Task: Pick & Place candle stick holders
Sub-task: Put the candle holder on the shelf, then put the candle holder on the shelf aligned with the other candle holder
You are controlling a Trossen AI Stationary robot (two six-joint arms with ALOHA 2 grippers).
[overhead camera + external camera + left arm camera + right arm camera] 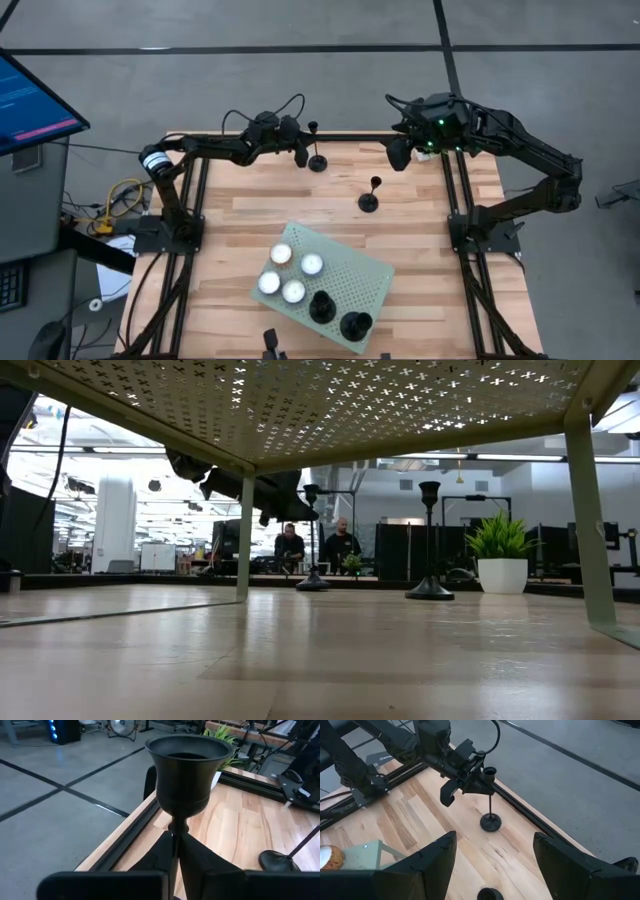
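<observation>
One black candle stick holder [316, 160] stands near the table's far edge, and my left gripper [303, 152] is shut on its stem. Its cup [185, 765] fills the left wrist view. A second holder [369, 202] stands free on its round base mid-table, right of the first; it also shows in the low view [430, 540]. Two more holders [322, 307] [355, 325] stand on a green perforated tray [355, 265]. My right gripper [400, 150] hovers open and empty near the far right corner, its fingers wide apart [492, 870]. My left gripper pinches the holder's thin stem just below the cup [174, 836] between its two fingers. The fingers come about level from the table's left and lie across the stem. The holder stands upright, and its round base [491, 822] appears to rest on the table.
Several white tealight candles [293, 291] sit on the tray's left half. The tray stands on legs [245, 540] at the table's near middle. Black frame rails [455, 200] run along the table's sides. People sit in the room beyond [340, 545].
</observation>
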